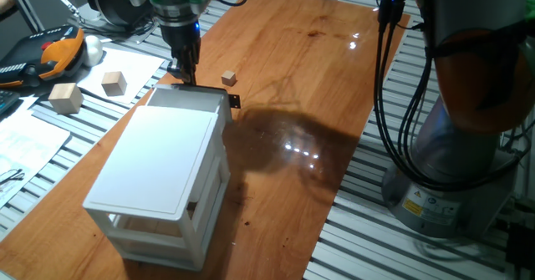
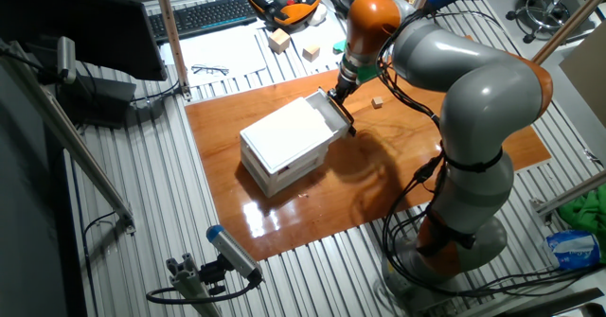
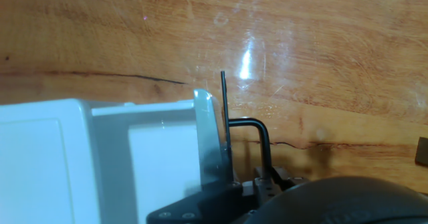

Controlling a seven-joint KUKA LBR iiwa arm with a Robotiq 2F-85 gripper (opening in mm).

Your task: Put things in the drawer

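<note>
Near the top left of one fixed view, the gripper [image 1: 185,73] hangs right over the front edge of the drawer [image 1: 191,99]. The drawer is the top level of a white cabinet [image 1: 159,175] and it is pulled out a little way. Its thin black handle [image 1: 235,101] sticks out at the front. The gripper is closed on the handle, and its fingers look like one dark shape. From the hand view, the inside of the drawer [image 3: 157,160] looks white and bare.

The tiny cube [image 1: 228,78] sits on the brown bench [image 1: 334,79], just to the upper right of the drawer and apart from it. Two bigger wooden blocks [image 1: 114,83] lie far to the left, on white paper.
</note>
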